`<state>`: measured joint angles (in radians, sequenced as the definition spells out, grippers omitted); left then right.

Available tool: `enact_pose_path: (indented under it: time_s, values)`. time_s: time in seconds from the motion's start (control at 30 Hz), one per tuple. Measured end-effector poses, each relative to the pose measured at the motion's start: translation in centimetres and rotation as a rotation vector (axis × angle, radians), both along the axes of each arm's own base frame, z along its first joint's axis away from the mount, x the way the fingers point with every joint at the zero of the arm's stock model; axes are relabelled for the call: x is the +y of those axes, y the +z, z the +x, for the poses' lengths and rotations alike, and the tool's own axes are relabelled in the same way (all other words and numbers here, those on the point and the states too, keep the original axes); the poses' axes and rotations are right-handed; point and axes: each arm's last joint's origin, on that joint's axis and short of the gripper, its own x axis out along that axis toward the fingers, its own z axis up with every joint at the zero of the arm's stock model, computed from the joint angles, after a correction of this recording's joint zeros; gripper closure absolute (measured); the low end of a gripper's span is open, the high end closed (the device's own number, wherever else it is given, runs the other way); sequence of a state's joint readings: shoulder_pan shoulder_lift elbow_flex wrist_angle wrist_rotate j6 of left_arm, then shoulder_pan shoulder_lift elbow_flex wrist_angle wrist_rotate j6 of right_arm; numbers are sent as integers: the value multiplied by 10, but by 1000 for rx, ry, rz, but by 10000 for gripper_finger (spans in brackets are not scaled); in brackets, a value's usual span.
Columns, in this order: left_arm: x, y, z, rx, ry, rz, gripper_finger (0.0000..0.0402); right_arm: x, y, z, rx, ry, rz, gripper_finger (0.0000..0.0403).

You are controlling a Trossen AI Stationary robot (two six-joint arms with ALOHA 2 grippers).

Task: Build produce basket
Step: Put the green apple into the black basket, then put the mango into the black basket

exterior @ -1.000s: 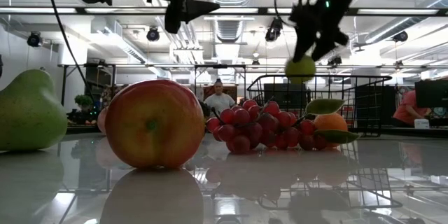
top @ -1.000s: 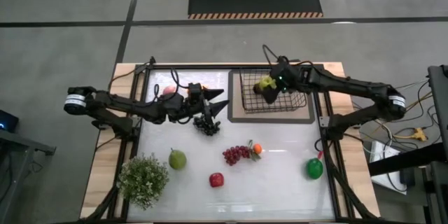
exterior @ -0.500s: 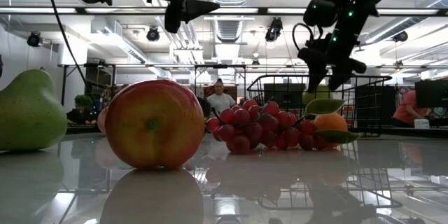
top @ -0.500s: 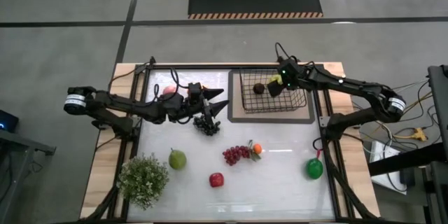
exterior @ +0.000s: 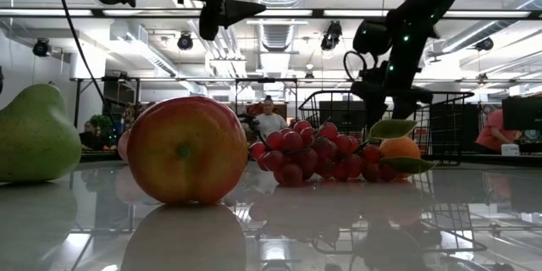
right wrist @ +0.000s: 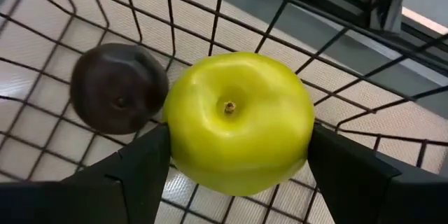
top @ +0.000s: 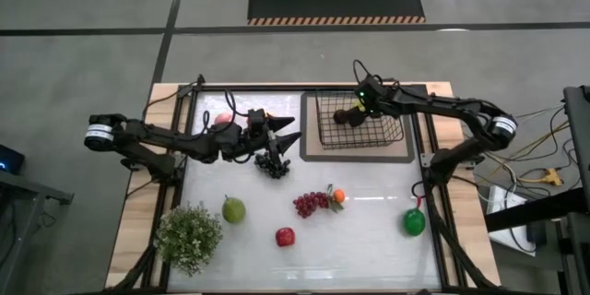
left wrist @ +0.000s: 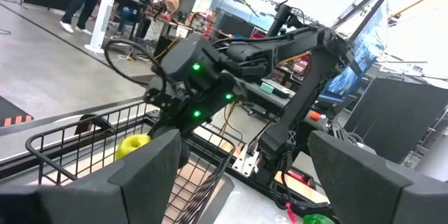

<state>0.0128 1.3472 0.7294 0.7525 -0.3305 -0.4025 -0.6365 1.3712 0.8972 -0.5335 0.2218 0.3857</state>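
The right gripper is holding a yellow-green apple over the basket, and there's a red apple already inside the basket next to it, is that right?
Not quite. The fruit beside the yellow-green apple in the basket is dark brown, not red, as the right wrist view shows. The right gripper does hold the apple there.

No readable text, labels, brands or numbers show in any view

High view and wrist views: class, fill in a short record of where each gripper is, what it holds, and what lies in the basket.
Left gripper: open, empty, raised beside the dark grape bunch
Right gripper: at the black wire-mesh basket, shut on the yellow-green apple
Also in basket: one dark round fruit
On table: red grape bunch, green pear, red apple
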Motion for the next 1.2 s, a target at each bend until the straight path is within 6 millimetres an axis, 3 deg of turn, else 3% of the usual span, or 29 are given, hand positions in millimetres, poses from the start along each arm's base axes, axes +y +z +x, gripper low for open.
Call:
enact_pose_path:
  time_s: [0.33,0.6,1.0,1.2]
  values:
    - [0,-4,-1,12,0,-3,102,-4,-11,4,64,-12,-11,94]
    - [0,-5,-1,15,-1,-3,102,-3,-4,2,47,-15,-11,62]
    - [0,-8,-1,43,-1,-2,102,8,45,-11,-25,32,-96,76]
    - [9,-10,-2,122,34,56,102,26,77,-19,-102,180,-176,76]
